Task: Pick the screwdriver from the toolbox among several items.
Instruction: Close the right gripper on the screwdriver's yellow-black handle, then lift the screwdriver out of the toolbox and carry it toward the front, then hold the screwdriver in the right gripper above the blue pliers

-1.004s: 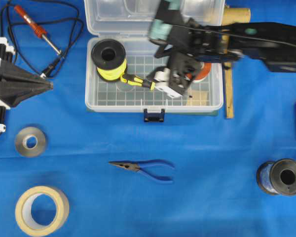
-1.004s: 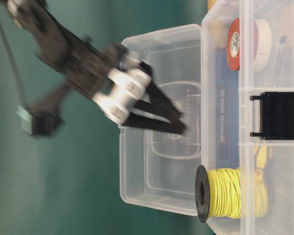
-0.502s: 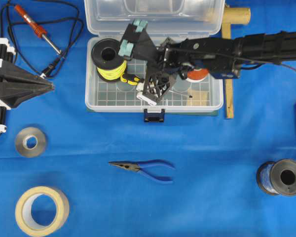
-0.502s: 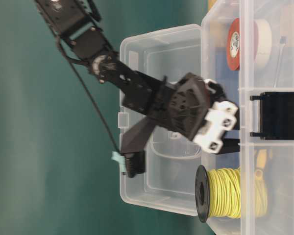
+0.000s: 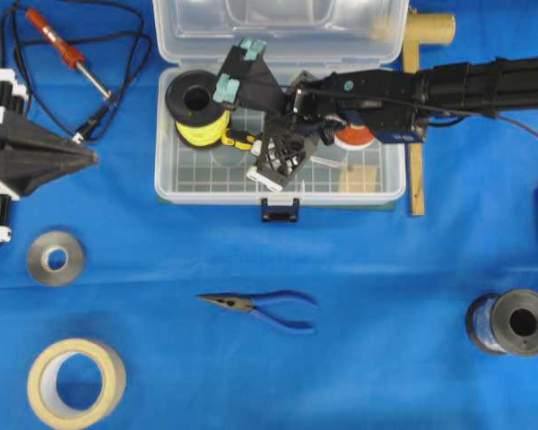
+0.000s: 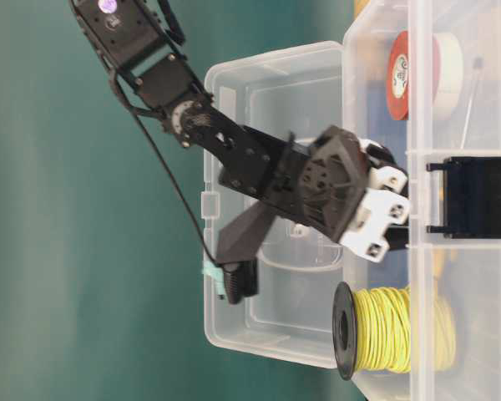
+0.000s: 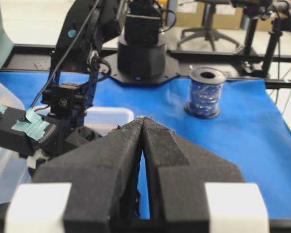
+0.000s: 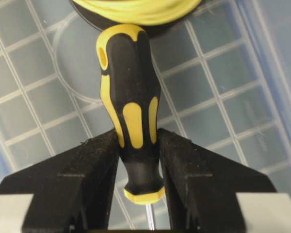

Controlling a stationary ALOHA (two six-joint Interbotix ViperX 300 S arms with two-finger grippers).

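The screwdriver [image 5: 238,139] with a yellow-and-black handle lies on the gridded floor of the open clear toolbox [image 5: 206,193], its handle end against the yellow wire spool [image 5: 197,103]. My right gripper [image 5: 258,148] reaches into the box. In the right wrist view its two black fingers [image 8: 99,160] press on both sides of the screwdriver handle [image 8: 128,97], near the shaft end, so the right gripper [image 8: 137,138] is shut on it. An orange-red tape roll [image 5: 354,136] and a tan wooden block [image 5: 359,177] sit at the box's right. My left gripper [image 5: 82,157] is shut and empty at the left edge.
A red soldering iron [image 5: 58,45] with a black cord lies at the back left. Blue-handled pliers [image 5: 264,306], a grey tape roll [image 5: 56,257], a masking tape roll [image 5: 76,381] and a blue wire spool [image 5: 511,321] lie in front. A wooden stick [image 5: 416,161] lies right of the box.
My right gripper has come down over the screwdriver handle, and its fingers now press on it. The left arm has not moved.
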